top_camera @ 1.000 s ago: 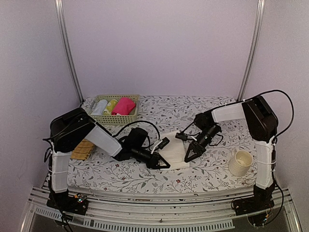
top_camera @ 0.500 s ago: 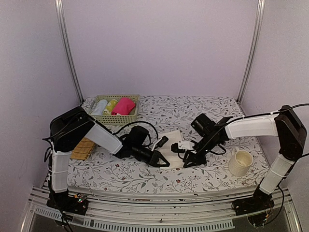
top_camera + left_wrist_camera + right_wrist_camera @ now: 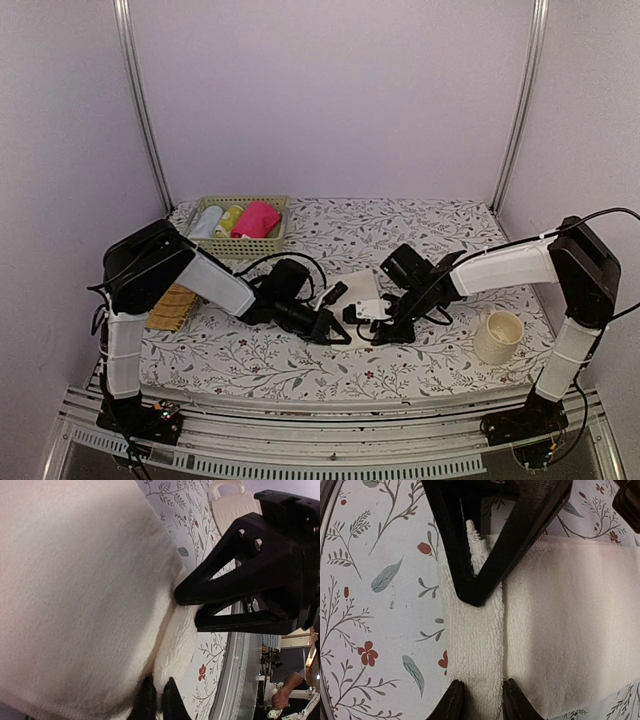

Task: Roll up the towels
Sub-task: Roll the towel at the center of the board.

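- The cream towel (image 3: pixel 362 290) lies on the floral tablecloth (image 3: pixel 430 230) at the middle of the table, between the two arms. Its near edge is turned over into a narrow folded strip (image 3: pixel 475 645).
- The left gripper (image 3: pixel 343 337) is at the towel's near-left corner. In the left wrist view its fingers (image 3: pixel 169 700) are pressed together, with the towel's edge pinched between them.
- The right gripper (image 3: pixel 360 320) is low over the same edge, just beside the left one. In the right wrist view its fingertips (image 3: pixel 456 700) stand at a narrow gap, with the folded strip between them and touching both.
- The pink towel (image 3: pixel 258 218) lies rolled in the green basket (image 3: pixel 262 245) at the far left, beside a white roll (image 3: pixel 205 222) and a yellow-green one (image 3: pixel 230 217).
- A straw mat (image 3: pixel 172 308) lies at the left edge, partly under the left arm.
- A cream mug (image 3: pixel 497 337) stands near the right front, well apart from the towel. Its side may bear a raised mark, too blurred to read.
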`<state>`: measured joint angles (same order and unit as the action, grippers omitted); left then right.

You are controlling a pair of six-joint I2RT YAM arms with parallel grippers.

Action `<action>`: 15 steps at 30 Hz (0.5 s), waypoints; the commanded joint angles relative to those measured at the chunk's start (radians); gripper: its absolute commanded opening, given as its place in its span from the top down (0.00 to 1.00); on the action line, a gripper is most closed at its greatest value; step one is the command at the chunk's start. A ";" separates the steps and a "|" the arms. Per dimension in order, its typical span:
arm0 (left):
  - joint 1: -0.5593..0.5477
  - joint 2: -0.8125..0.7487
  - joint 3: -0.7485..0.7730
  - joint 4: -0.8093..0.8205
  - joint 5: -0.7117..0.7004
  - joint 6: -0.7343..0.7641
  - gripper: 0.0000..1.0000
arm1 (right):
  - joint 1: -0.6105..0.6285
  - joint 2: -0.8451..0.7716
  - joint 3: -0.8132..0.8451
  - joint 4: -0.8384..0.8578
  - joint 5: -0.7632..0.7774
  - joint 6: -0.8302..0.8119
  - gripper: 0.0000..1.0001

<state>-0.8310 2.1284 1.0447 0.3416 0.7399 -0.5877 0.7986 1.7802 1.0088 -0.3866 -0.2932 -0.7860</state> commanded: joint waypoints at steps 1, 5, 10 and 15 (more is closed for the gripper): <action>0.017 0.048 -0.019 -0.145 -0.058 -0.004 1.00 | 0.030 -0.026 0.003 0.021 0.039 -0.010 0.68; 0.019 0.049 -0.018 -0.147 -0.056 -0.004 1.00 | 0.053 -0.068 -0.011 0.023 0.055 -0.006 0.67; 0.022 0.050 -0.022 -0.148 -0.056 -0.002 1.00 | 0.085 -0.085 -0.026 0.034 0.081 -0.009 0.66; 0.024 0.050 -0.025 -0.148 -0.055 0.000 1.00 | 0.094 -0.050 -0.030 0.031 0.088 -0.013 0.68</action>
<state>-0.8280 2.1284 1.0481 0.3294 0.7448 -0.5888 0.8841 1.7172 0.9947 -0.3588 -0.2329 -0.7887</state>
